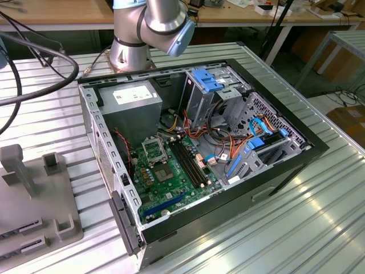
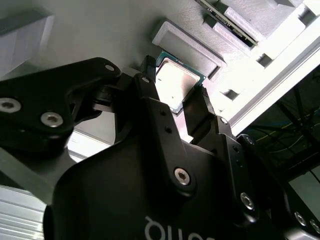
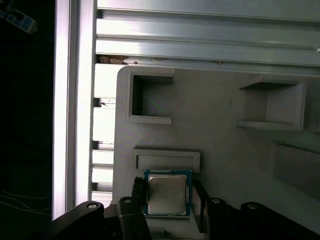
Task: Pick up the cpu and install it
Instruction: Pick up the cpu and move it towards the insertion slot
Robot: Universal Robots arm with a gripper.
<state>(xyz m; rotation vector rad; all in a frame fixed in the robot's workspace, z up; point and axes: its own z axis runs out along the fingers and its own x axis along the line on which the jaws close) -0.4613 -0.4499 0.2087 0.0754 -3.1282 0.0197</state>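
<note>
we see the gripper (image 2: 175, 87) closed down to the width of the cpu (image 3: 167, 193), with a black finger (image 3: 200, 200) set against each of two opposite edges, so we judge it has hold of the chip. whether the chip is off its support yet we cannot tell. taking it by the edges keeps the pads off the plain metal face and off the underside, which seems the reason for this hold. in both wrist views the cpu lies flat, face towards the camera, on a pale grey holder (image 3: 225, 150), just beside a low raised ledge (image 3: 167, 160). we take that ledge for a stop that keeps the chip square for the fingers. in the exterior view the arm (image 1: 154, 23) stands at the top of the frame behind an open computer case (image 1: 274, 171) on a ribbed metal table (image 1: 285, 240). the case lies on its side, so the green board (image 1: 171, 182) and its metal-framed socket (image 1: 154, 149) face upward, with no chip in the socket. a grey holder of the same kind sits at the exterior view's left.
</note>
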